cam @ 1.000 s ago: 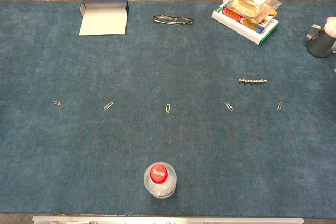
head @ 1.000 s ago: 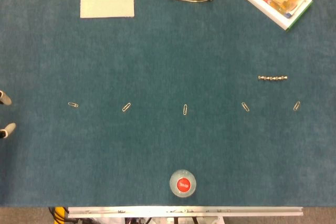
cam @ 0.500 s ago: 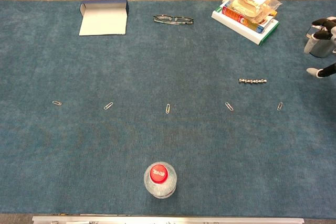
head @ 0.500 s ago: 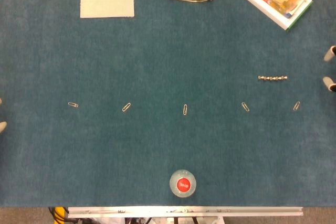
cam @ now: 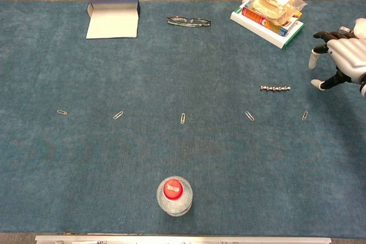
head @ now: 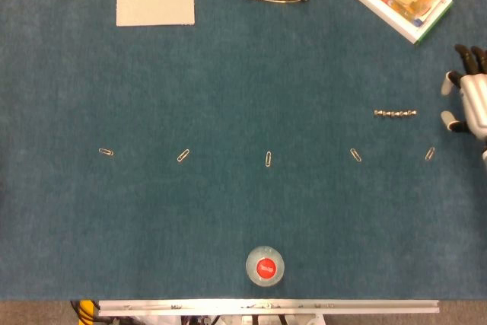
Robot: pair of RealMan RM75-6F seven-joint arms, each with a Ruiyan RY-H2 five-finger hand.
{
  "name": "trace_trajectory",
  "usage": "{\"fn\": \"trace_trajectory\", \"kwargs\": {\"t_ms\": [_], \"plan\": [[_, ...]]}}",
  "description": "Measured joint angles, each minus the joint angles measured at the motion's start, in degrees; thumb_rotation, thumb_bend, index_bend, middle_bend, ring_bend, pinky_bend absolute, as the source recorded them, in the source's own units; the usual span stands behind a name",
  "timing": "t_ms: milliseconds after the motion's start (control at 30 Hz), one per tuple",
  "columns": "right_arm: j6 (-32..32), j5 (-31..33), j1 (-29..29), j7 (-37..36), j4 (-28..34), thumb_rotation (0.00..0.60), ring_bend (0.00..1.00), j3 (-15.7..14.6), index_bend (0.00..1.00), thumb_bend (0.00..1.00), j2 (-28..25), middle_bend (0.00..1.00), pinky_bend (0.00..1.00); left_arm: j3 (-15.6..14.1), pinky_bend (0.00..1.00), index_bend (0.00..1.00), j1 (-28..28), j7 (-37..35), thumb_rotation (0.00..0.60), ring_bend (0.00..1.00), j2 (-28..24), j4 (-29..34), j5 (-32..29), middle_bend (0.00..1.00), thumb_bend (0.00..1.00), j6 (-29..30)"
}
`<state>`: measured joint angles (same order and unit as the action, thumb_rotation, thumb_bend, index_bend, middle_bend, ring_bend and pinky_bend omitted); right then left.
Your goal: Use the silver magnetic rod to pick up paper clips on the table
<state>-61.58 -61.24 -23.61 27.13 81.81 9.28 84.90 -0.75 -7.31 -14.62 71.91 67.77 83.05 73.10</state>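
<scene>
The silver magnetic rod [head: 395,113] lies flat on the blue table [head: 228,74], long axis left-right. The right hand [head: 469,100], fingers spread and empty, is positioned just right of it. The left hand is not seen.

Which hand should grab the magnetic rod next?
Right. The right hand is open beside the silver magnetic rod, at the table's right edge with bare cloth between them. The left hand shows in neither view. The rod is untouched, above the two rightmost paper clips.
</scene>
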Motion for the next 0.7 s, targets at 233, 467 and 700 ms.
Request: {"fn": "trace_trajectory", "kwargs": {"t_ms": [233,467,700], "plan": [[1.90,2.06,-1.46,1.57,-1.41,0.600,0.00,-0.52,0.49,0.22,1.72,0.07,0.07,-0.25,0.42,0.45,0.23,-1.71,0.600,0.29,0.59,-1.71,0.04,0.46,0.12,-0.39],[3.98,3.75,-3.09,2.53,-3.83,0.600,0.00,-0.92,0.49,0.22,3.83,0.07,0.07,-0.40,0.42,0.45,0.41,-2.59,0.600,0.29,0.70,-2.65,-0.04,0.46,0.12,-0.77],[5.61,4.48,-4.70,2.44,-6.35,0.600,0.00,-1.15,0.50,0.23,5.90,0.07,0.07,-0.40,0.42,0.45,0.48,-3.33,0.600,0.29,0.88,-3.44,-0.16,0.46,0.12,-1.14]]}}
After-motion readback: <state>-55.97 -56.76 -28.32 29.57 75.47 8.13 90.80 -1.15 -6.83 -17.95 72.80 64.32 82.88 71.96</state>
